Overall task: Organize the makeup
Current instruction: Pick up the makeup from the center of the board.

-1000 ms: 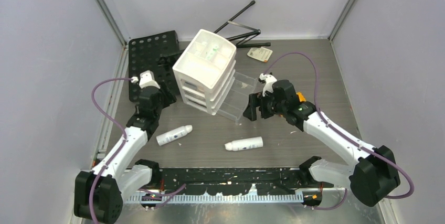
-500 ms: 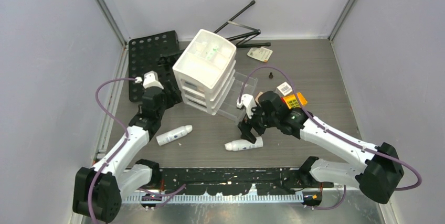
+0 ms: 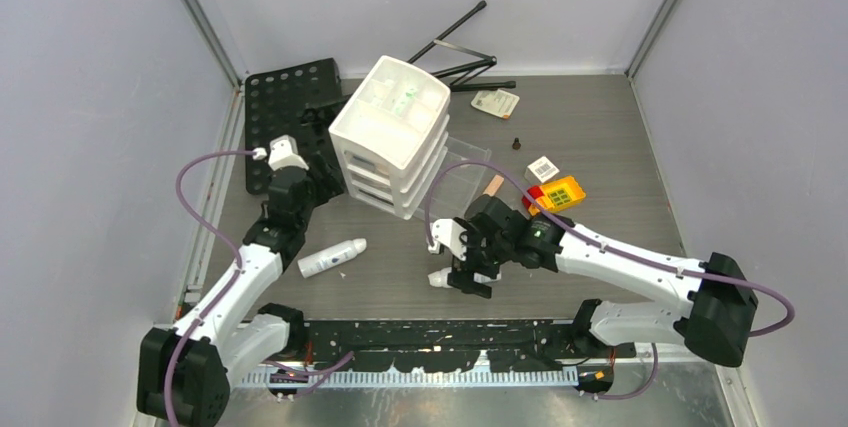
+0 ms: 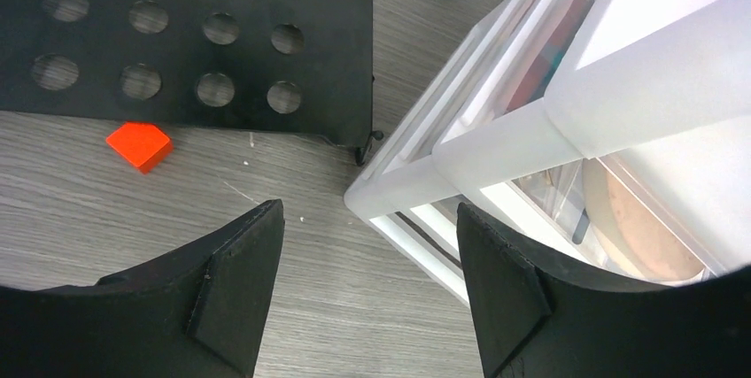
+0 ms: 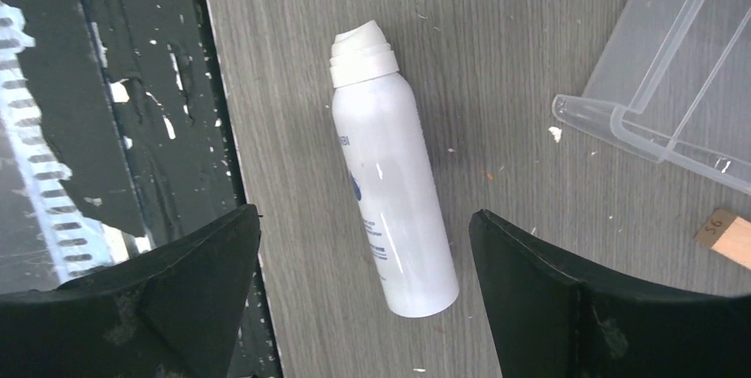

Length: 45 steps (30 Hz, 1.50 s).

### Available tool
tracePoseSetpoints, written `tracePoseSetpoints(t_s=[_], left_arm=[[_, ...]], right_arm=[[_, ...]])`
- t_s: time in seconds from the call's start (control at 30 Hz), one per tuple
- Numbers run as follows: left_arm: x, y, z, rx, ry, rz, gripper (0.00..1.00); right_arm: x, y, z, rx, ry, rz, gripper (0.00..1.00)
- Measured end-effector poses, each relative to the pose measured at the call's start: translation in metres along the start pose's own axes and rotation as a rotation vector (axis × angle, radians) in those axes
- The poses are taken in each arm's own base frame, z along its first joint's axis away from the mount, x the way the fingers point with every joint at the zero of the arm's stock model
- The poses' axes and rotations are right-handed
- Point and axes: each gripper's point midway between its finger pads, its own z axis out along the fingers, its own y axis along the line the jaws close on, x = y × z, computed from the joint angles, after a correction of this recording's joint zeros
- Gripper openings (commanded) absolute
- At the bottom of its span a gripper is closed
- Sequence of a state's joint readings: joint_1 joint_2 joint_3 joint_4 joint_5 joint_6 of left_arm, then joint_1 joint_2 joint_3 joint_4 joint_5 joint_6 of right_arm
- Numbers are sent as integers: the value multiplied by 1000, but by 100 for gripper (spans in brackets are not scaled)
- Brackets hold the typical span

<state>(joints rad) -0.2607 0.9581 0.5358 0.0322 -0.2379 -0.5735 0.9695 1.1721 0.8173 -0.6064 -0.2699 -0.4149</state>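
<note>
Two white bottles of the makeup lie on the table. One bottle (image 3: 332,257) rests near my left arm. The other bottle (image 5: 394,210) lies flat directly below my right gripper (image 5: 363,214), which hovers open with a finger on each side, not touching it; from above only its two ends show under that gripper (image 3: 470,269). My left gripper (image 4: 367,219) is open and empty beside the front left corner of the white drawer organiser (image 4: 531,121) (image 3: 390,132). A peach compact (image 4: 642,227) shows inside a drawer.
A clear drawer (image 3: 465,182) (image 5: 673,86) sticks out of the organiser. A tan wooden block (image 3: 493,187) (image 5: 728,235), a red-and-yellow block (image 3: 555,194) and a small white tag (image 3: 543,167) lie right of it. A black perforated plate (image 3: 285,97) (image 4: 177,33) and orange block (image 4: 139,145) are left.
My right arm swung from the clear drawer toward the near edge and now hangs over the right white bottle. The left gripper's jaws spread wider; that arm barely shifted.
</note>
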Motion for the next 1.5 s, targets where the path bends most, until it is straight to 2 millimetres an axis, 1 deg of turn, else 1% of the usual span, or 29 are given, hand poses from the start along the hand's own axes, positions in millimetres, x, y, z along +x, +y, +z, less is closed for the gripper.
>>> tracePoseSetpoints(t_s=[0.1,0.27,0.43,0.5,0.67,0.8,0.93,1.03,1.17,1.27,1.37,1.5], left_arm=[[-5,2,-2,-9,-22,-3,73],[-6,9,-2,-49,-32,-3,73],[-5,35,-8,-184,-42,-21,72],[-5,40,-11,-210,-49,-24,72],[-7,45,-12,-236,-58,-24,72],[-6,47,-12,-246,-55,-25,72],[-5,50,-12,-269,-56,-36,72],[-3,55,-11,-298,-51,-40,71],[-4,56,-10,-315,-54,-50,71],[-3,58,-10,-322,-51,-48,71],[-2,58,-10,-326,-48,-46,71],[-1,58,-9,-325,-42,-44,71]], right_arm=[[3,-2,4,4,19,-32,92],[7,-3,18,-13,101,-94,89],[7,-4,31,-20,162,-160,87],[5,-5,33,-15,168,-173,87],[0,-8,32,-8,160,-199,88],[-12,-15,28,28,138,-203,88],[-44,-37,12,173,46,-129,89],[-67,-59,-10,300,-68,-28,89],[-86,-89,-45,449,-217,103,88],[-88,-99,-58,514,-269,161,89],[-84,-109,-64,571,-281,229,89],[-71,-138,-80,687,-300,372,89]])
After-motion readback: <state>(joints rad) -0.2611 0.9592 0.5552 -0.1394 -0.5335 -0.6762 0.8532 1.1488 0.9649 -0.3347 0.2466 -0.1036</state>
